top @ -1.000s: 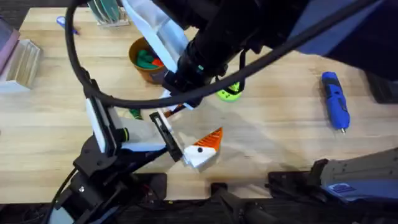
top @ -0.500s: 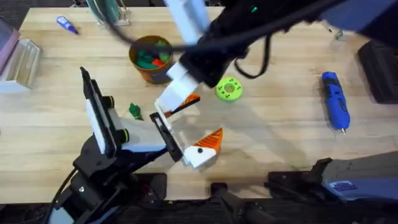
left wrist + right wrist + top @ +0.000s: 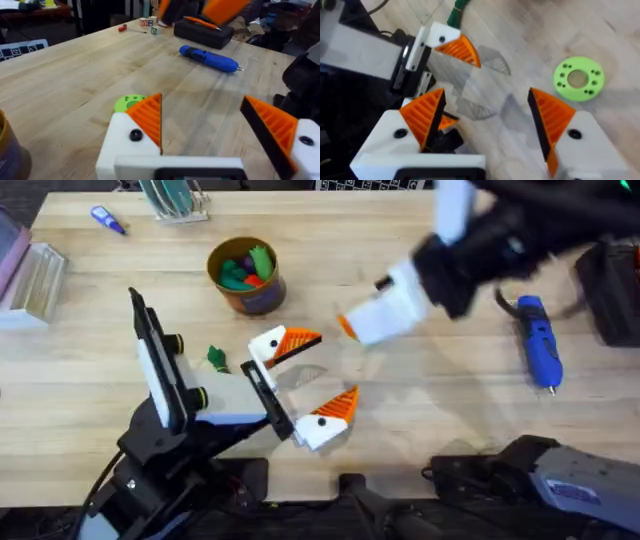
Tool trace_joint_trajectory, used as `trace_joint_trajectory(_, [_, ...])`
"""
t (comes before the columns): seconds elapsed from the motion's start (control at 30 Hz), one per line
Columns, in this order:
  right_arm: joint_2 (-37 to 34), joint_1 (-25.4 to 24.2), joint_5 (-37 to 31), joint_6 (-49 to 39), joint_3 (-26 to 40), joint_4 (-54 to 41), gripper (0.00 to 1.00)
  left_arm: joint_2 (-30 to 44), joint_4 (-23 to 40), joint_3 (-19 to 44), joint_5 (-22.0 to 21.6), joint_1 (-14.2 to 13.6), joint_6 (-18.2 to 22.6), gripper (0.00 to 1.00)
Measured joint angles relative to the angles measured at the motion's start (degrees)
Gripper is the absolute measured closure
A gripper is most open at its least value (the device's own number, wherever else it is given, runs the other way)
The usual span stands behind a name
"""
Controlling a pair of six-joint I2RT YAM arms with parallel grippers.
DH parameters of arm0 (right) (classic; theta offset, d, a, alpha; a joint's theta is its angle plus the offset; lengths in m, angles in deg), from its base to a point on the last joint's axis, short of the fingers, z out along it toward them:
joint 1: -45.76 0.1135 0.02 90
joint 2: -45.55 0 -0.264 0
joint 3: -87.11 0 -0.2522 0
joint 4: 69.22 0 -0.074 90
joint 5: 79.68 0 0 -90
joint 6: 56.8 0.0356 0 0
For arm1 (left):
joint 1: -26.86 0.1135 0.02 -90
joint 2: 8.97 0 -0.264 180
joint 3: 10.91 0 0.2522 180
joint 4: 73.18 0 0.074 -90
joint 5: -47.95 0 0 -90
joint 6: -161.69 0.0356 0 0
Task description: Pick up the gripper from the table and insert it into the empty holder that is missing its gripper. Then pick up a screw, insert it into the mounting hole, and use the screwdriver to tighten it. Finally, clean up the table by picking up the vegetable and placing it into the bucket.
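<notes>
My left gripper (image 3: 308,380) rests open at mid-table, both white blocks bearing orange tips, nothing between them (image 3: 210,125). My right gripper (image 3: 368,325) hangs open above the table to its right, empty too (image 3: 487,125). The blue screwdriver (image 3: 537,340) lies on the right side, beyond the right gripper (image 3: 210,57). The green vegetable (image 3: 217,358) lies left of the left gripper's far finger (image 3: 456,12). The tan bucket (image 3: 245,275), holding toy pieces, stands behind it. The gripper finger to be inserted is in its holder, on my left gripper; the screw is out of view.
A green disc with holes (image 3: 578,79) lies under the right gripper (image 3: 129,103). A black case (image 3: 610,290) sits at the right edge. A clear box (image 3: 35,280), a small blue pen-like thing (image 3: 105,220) and a rack (image 3: 175,200) stand at the back left.
The right arm has swung from over the bucket and the left gripper toward the right, nearer the screwdriver, uncovering the bucket. The left arm has not moved.
</notes>
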Motion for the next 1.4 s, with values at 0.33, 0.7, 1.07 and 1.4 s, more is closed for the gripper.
trace_joint_trajectory(0.33, [19.96,-9.09,9.53,-0.17,-17.47,1.19,0.010,0.00,-0.01,0.00,0.00,0.00,0.16,0.107])
trace_joint_trajectory(0.7, [24.48,-9.93,11.78,-2.11,-21.44,0.31,0.010,0.00,0.01,0.00,-0.17,0.00,0.16,0.637])
trace_joint_trajectory(1.07, [24.46,-9.93,12.11,-2.34,-21.44,0.33,0.010,0.00,0.01,0.00,-0.46,0.00,0.37,0.991])
trace_joint_trajectory(1.4, [20.89,-9.93,11.66,-2.22,-21.46,1.15,0.010,0.00,0.01,0.00,-0.46,0.00,0.37,0.993])
